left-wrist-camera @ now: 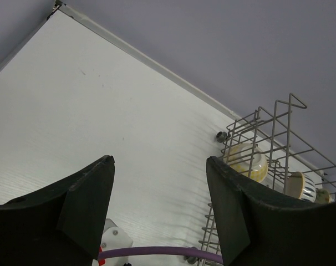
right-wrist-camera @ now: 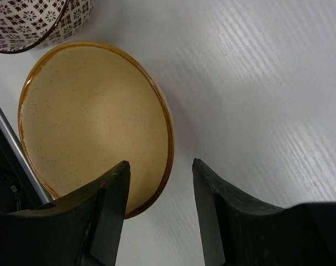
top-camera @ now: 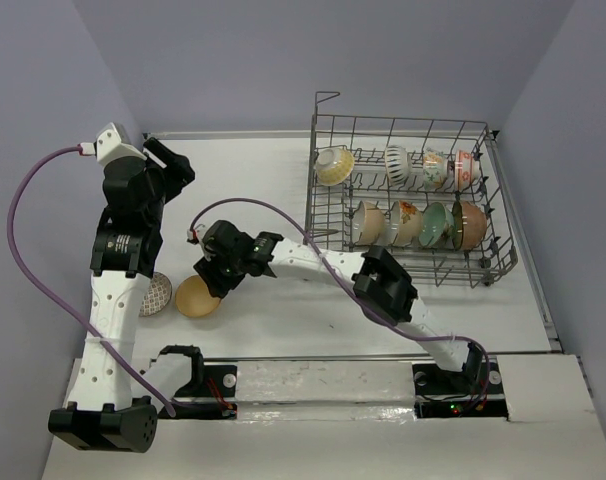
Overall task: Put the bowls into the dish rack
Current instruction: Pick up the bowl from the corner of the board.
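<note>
Straddling the tan bowl (right-wrist-camera: 90, 116) at its rim, right gripper (right-wrist-camera: 161, 166) spread — one finger inside, one outside; patterned bowl (right-wrist-camera: 29, 22) just beside. Left gripper (left-wrist-camera: 159, 160) spread, empty. Overhead and left wrist views show racked bowls (top-camera: 413, 222) in the dish rack (top-camera: 398, 120), well apart.

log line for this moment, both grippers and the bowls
left gripper: open, empty | right gripper: open over tan bowl rim | patterned bowl: on table | dish rack: bowls inside
</note>
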{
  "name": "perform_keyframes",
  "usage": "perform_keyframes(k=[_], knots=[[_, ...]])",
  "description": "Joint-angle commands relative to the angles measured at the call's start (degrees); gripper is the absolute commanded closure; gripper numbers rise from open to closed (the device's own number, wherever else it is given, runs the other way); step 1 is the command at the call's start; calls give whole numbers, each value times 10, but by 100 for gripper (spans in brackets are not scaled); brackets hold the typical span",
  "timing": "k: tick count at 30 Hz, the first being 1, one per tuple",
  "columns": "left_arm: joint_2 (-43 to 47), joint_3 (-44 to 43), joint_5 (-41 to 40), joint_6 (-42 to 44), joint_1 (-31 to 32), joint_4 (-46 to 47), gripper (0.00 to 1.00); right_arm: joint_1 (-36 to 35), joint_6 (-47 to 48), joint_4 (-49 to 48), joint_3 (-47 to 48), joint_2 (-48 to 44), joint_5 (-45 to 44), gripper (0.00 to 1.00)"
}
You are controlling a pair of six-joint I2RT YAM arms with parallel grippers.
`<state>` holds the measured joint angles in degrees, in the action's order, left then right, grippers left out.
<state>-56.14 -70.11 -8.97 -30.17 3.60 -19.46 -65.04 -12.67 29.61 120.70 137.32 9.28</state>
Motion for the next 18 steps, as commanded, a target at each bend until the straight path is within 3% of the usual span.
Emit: perform_keyframes(k=[1,4,13,16,18], knots=[[1,-18,8,9,-6,31,24,-11,-9,1,34,8,18,46],[1,-17,11,8,-7,33,24,-11,-11,1,36,15,18,47],[2,-15,18,8,-9,35,24,-11,-12,1,41,21,15,81],[3,-14,19,6,-9,35,24,-11,-14,1,40,19,6,99],[2,-14,20,7,-9,34,24,-11,-14,0,37,14,-14,99]])
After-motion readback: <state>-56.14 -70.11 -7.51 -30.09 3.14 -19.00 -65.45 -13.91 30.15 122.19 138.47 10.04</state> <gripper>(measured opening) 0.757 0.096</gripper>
